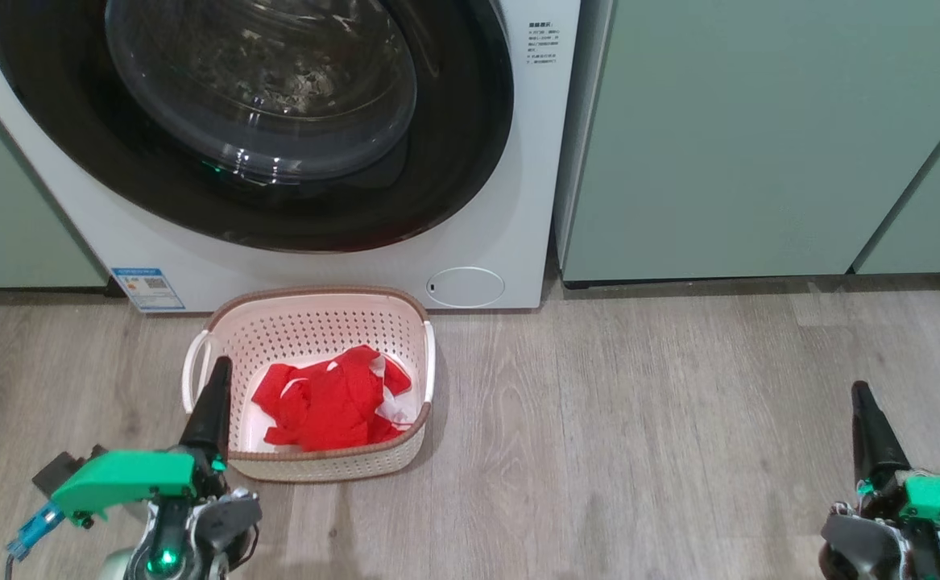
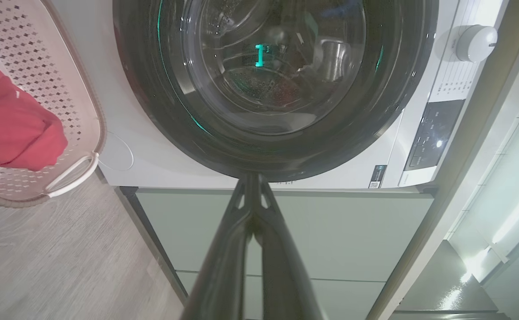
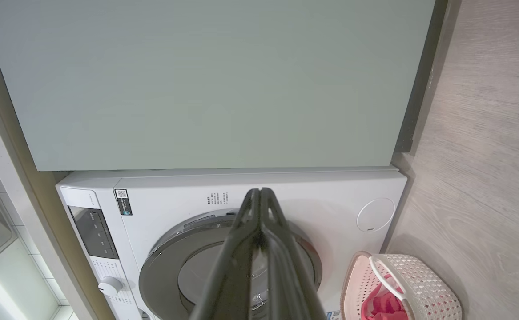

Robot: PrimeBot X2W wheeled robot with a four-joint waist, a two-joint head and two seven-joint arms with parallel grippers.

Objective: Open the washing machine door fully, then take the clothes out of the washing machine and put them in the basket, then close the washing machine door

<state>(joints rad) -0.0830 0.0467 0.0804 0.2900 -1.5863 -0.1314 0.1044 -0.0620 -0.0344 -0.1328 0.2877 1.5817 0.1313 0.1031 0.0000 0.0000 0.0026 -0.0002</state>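
Both arms sit low and carry nothing, which I read as job approx. done. The left gripper [image 1: 220,372] has its two long dark fingers [image 2: 228,249] pressed together into one spike, tip showing over the near-left rim of the small cream-white perforated plastic basket [image 1: 417,322]. The right gripper [image 1: 863,393] is pressed together too, empty, well apart to the right over the grey wood-grain plank floor [image 1: 639,403]. The basket stands on the floor just beside the foot of the white front-loading washing machine [image 1: 518,242], directly under the drum opening, prob. so a garment pulled out needs only a short drop. It's a rounded rectangle w/ a brown woven-look rim and white loop handles; the walls are stiff, light and full of holes. The bright red fabric clothes [image 1: 333,403] w/ white trim lie crumpled on its floor toward the near side, limp and soft, below the rim. The large round washing machine door [image 1: 453,161] has a glossy black rim and a bulging clear glass bowl, and looks seated flush on the front panel, so I judge it shut. Thru the glass I see metal drum and reflections, no red. A small round flap [image 1: 465,287] sits at the front's lower right, a blue sticker [image 1: 147,288] at its lower left. Matte pale green cabinets [image 1: 759,137] flank the washer.
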